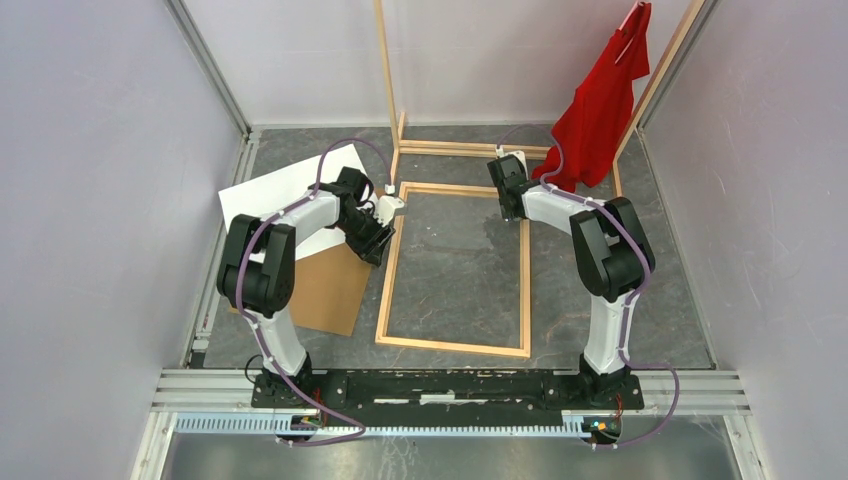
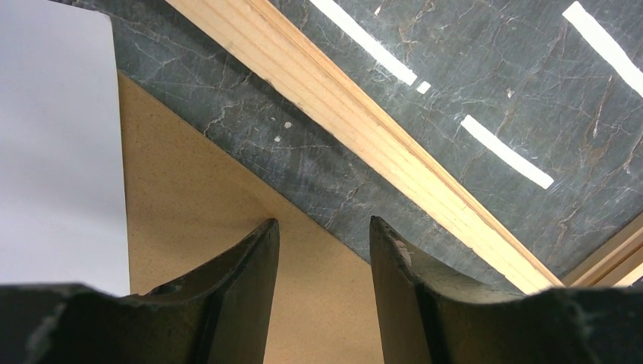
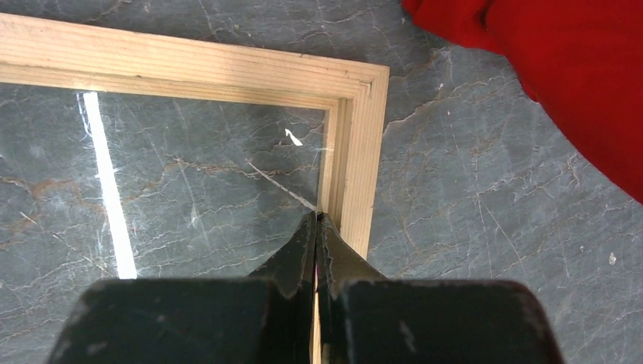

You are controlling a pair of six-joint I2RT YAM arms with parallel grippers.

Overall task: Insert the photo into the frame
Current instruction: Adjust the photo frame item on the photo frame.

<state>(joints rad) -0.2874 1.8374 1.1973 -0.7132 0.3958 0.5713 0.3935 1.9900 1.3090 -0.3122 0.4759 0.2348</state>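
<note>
left jaws half open, empty, cardboard (image 2: 197, 227) beneath | right jaws shut, frame (image 3: 356, 152) corner just ahead | risk: left grabs cardboard, not photo (image 2: 53, 152)

Light wood frame (image 1: 450, 346) flat at ctr; photo (image 1: 275, 190) to its left, prob. white side up

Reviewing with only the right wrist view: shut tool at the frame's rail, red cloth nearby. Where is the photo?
Observer: The photo lies flat, white side up, left of the frame, outside it.
Operator: Anything else there?
Observer: A brown board lies by the photo's near edge.
Operator: And the left tool?
Observer: The left tool is open, above the board's edge, holding nothing.
</note>
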